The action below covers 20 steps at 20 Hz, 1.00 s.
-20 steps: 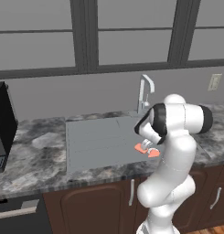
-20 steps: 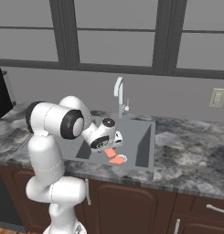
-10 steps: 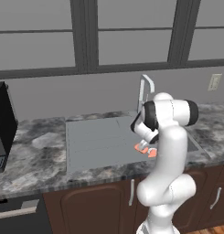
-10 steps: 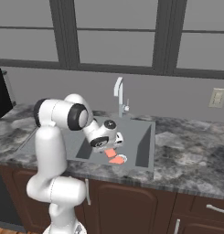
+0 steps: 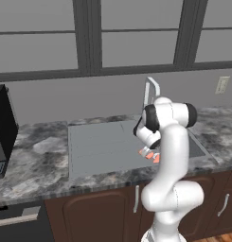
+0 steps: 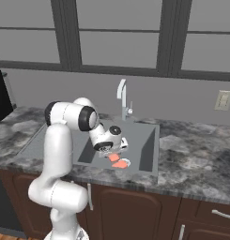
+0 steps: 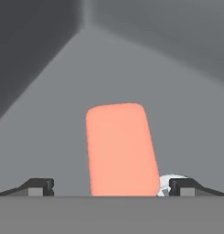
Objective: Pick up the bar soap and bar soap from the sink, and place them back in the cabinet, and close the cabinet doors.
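Flat bar soap (image 7: 121, 148) lies on the sink (image 7: 177, 91) floor, dead ahead of the hand, between the 2 fingertips (image 7: 39, 186). Long axis runs away from the hand, near end at the fingertip line, far end out toward the basin's back corner. Slight skew: the far end leans a little to the left of the hand's axis. Broad face up, corners rounded.

Gripper (image 7: 111, 187) is spread wide and grasping nothing: 1 tip sits well left of the soap, the other just right of it, gap on both sides, no contact visible. The soap sits closer to the right tip than to the left one.

A small pale rounded thing (image 7: 167, 183) peeks out at the soap's near right corner, touching or just behind the right tip; too little of it shows to tell what it is.

From the right base view, the gripper (image 6: 112, 151) hangs low inside the sink (image 6: 149, 154) at the front of the basin, pointing down. 2 salmon pieces show just below it: 1 (image 6: 113, 157) directly under the fingers, another (image 6: 119, 164) a bit further out toward the front wall, with a pale patch beside it. They lie just beside each other.

From the left base view, the gripper (image 5: 147, 150) is partly hidden by the arm; orange pieces (image 5: 147, 154) show right at its tips, on the basin floor near the front edge. Tap (image 5: 150, 90) stands behind the hand, at the back rim.
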Tool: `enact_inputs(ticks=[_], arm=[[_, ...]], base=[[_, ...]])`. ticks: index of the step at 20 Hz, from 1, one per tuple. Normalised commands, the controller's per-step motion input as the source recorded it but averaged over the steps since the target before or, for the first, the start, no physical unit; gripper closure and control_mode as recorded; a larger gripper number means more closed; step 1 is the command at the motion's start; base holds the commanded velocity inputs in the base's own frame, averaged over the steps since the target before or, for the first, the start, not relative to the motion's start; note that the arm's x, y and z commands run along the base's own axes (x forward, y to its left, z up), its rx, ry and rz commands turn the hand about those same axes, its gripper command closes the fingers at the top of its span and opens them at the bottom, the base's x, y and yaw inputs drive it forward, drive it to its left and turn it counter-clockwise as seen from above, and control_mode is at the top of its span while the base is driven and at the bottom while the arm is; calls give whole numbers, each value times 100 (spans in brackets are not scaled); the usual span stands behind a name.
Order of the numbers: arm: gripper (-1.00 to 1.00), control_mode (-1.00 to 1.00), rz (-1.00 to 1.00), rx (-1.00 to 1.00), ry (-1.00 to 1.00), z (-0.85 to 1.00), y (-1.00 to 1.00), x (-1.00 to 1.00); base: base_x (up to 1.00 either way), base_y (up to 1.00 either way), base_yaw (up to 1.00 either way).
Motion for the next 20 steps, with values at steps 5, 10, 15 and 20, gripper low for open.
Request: enact_inputs(ticks=[5,10,15,20], arm=[[-100,-100,2,0,0,-22,-4,25],[-100,-100,0,0,0,-14,0,8],[-100,-100,0,0,0,-7,0,5],[-100,-100,0,0,0,-4,0,5]], base=[[0,0,0],[0,0,0],[0,0,0],[0,0,0]])
